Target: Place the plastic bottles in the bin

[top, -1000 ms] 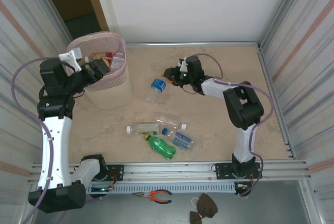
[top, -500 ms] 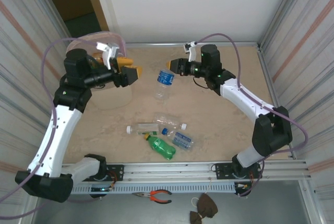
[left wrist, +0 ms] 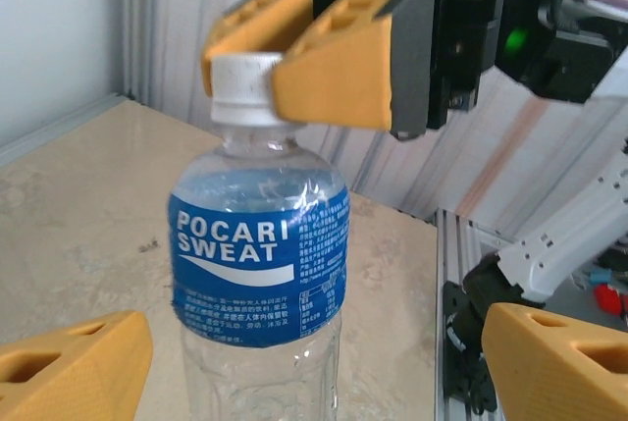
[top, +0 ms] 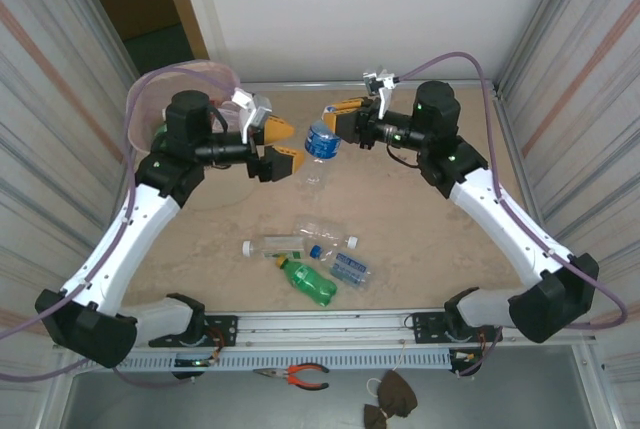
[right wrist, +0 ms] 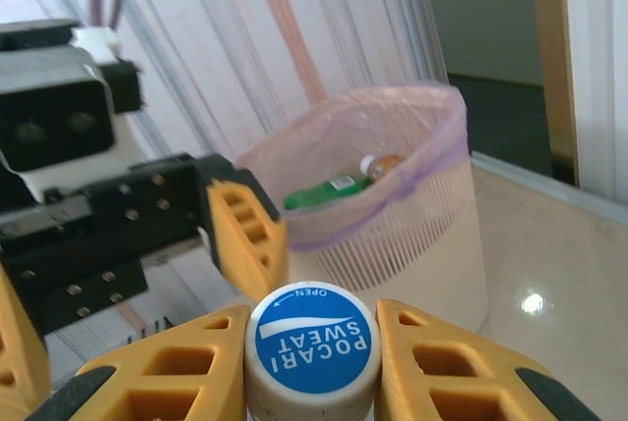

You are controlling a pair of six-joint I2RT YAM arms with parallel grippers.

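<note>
The left arm (top: 120, 244) and right arm (top: 500, 219) are white-shelled with black joints, lilac cables (top: 460, 55) and hollow-celled orange plastic fingers (top: 277, 130).

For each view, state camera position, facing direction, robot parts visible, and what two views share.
Top external: overhead behind bases, facing table; left end effector, right end effector.
Left wrist: on left arm, facing Pocari Sweat bottle; own open fingers.
Right wrist: on right arm, facing bin; own fingers clamping cap.
Shared: the bottle cap.
</note>
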